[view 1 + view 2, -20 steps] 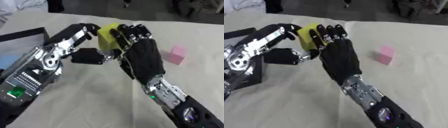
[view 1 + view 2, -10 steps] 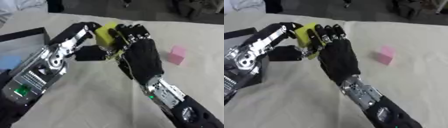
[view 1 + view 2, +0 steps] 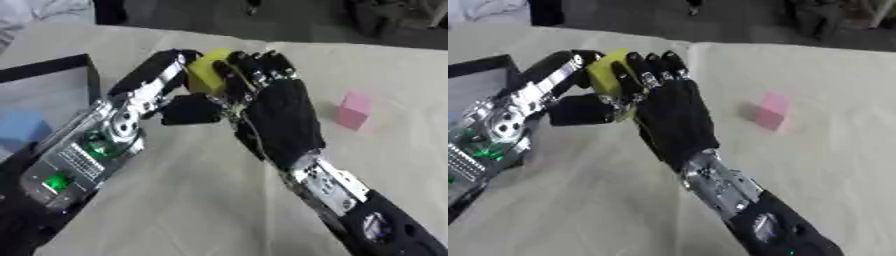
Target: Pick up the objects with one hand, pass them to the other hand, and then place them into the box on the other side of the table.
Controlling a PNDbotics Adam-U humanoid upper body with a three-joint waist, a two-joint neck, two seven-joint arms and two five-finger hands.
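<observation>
A yellow block [image 3: 206, 72] is held above the table between my two hands. My left hand [image 3: 150, 89] comes in from the left, its fingers curled over the block's top and its black thumb [image 3: 188, 110] below. My right hand [image 3: 276, 115] rises from the lower right with its back to the camera, its fingers [image 3: 255, 67] wrapped on the block's right side. A pink block [image 3: 353, 111] lies on the table to the right of both hands, untouched.
A black-rimmed box [image 3: 52, 65] stands at the left edge with a blue thing [image 3: 22, 127] inside. The light tablecloth [image 3: 201, 200] runs to a dark far edge, where dark clutter shows.
Both hands stay together on the yellow block. The left thumb has drawn a little closer to the right palm.
</observation>
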